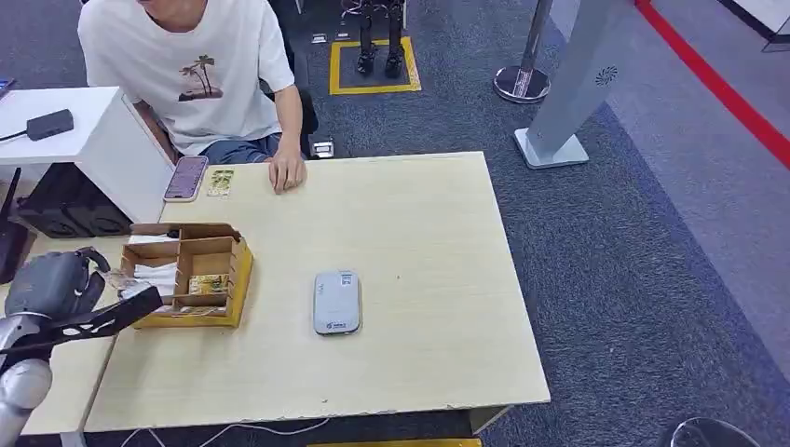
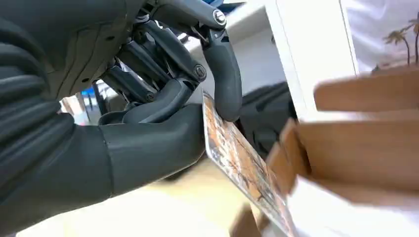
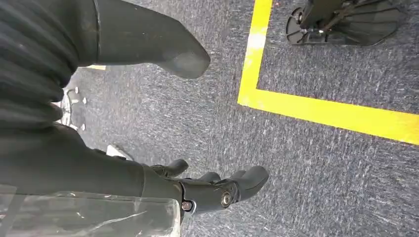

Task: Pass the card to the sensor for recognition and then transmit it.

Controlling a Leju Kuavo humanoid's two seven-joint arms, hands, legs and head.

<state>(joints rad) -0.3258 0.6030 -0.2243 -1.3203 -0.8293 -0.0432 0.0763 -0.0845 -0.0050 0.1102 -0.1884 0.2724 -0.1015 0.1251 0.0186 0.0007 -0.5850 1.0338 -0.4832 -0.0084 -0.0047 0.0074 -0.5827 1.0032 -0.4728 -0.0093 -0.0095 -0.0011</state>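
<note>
Left arm: silver, jointed, enters the head view from below on the left, forearm angled up and inward.
Left hand (image 1: 58, 282): dark grey, ribbed cover behind the knuckles; in the left wrist view (image 2: 148, 113) the thick grey thumb lies under a thin orange-patterned printed card (image 2: 237, 158) and a dark finger (image 2: 225, 74) bends down onto the card's upper face. Card pinched between the two, sticking out past the fingertips, tilted.
Right hand (image 3: 163, 173): hangs toward the floor, palm side open, holding nothing; thumb (image 3: 158, 44) stands well apart from the dark fingers (image 3: 237, 185), which are slightly bent and loosely spread.
</note>
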